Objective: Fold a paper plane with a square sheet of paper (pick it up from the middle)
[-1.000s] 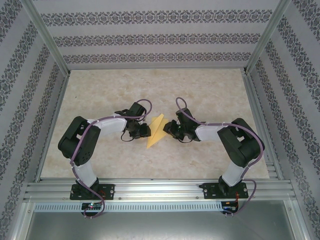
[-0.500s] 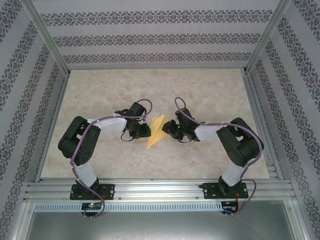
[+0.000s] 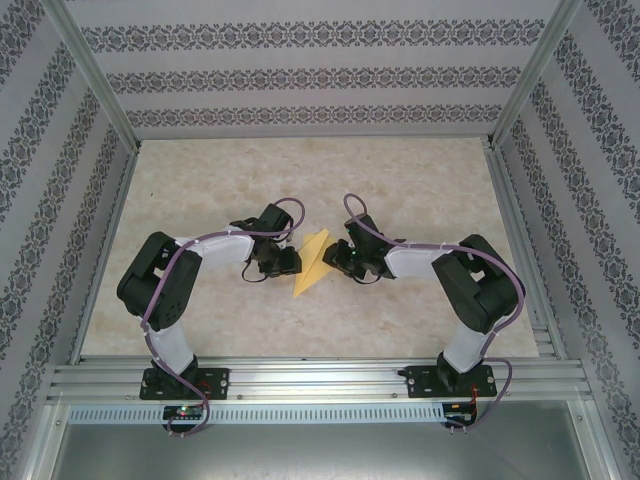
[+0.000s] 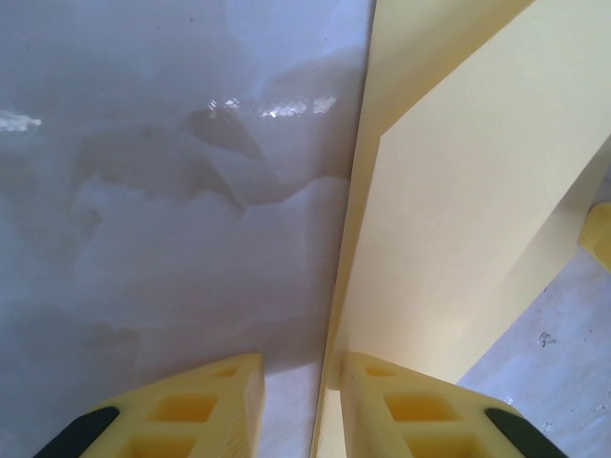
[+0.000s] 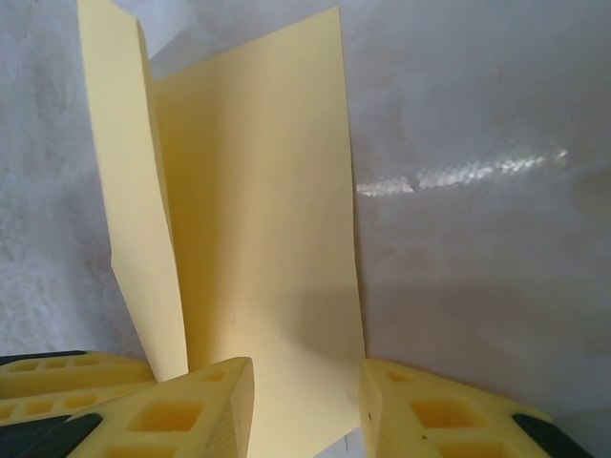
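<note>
We see the yellow paper (image 3: 310, 268) lying on the marbled worktop (image 3: 300, 180), about midway between the two arms. It is folded to a slim pointed shape: its tip points toward the near left and its wider end lies farther from the bases. The left pincer (image 3: 289, 262) sits low just beside the paper's left edge, and the right pincer (image 3: 337, 262) sits just beside its right edge.

From the left wrist we find that pincer's jaws a little apart, with bare worktop showing in the narrow gap. The paper's long edge runs down through this gap, close along the inner face of the right-hand finger (image 4: 420, 415). The left-hand finger (image 4: 181, 415) stands over bare worktop. We cannot tell whether the paper is pressed or merely passed over.

From the right wrist we find the jaws partly open. A flat panel of the paper fills the gap from one finger (image 5: 191, 415) across to the other (image 5: 449, 415). To the left of that panel a narrower flap rises at a tilt from a crease. The paper is not pinched flat between the jaws, and we cannot tell whether the pads touch its edges.
</note>
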### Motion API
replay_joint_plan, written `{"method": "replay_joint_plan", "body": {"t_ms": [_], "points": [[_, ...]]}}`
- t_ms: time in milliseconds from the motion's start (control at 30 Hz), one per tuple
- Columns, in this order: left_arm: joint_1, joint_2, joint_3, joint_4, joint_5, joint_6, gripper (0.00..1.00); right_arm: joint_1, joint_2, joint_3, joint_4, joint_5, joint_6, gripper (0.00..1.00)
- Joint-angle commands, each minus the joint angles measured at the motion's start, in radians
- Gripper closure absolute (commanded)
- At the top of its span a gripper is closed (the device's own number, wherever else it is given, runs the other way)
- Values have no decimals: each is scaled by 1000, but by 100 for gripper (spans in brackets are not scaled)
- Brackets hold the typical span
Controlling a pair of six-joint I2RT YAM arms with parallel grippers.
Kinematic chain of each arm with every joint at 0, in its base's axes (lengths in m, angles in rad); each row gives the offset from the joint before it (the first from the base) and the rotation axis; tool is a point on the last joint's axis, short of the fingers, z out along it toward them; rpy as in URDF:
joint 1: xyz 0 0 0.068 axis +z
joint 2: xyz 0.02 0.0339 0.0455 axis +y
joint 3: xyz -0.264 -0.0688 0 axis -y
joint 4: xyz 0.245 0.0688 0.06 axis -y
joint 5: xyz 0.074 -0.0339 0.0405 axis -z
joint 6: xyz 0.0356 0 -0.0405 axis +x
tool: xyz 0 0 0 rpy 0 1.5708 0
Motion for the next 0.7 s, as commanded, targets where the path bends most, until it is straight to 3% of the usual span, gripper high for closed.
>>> {"method": "replay_joint_plan", "body": {"t_ms": [0, 667], "points": [[-13, 50, 9, 27, 39, 24, 72, 25, 37, 28, -3, 11, -19, 65], [-13, 44, 5, 23, 26, 17, 72, 15, 22, 22, 199, -115, 29, 57]]}}
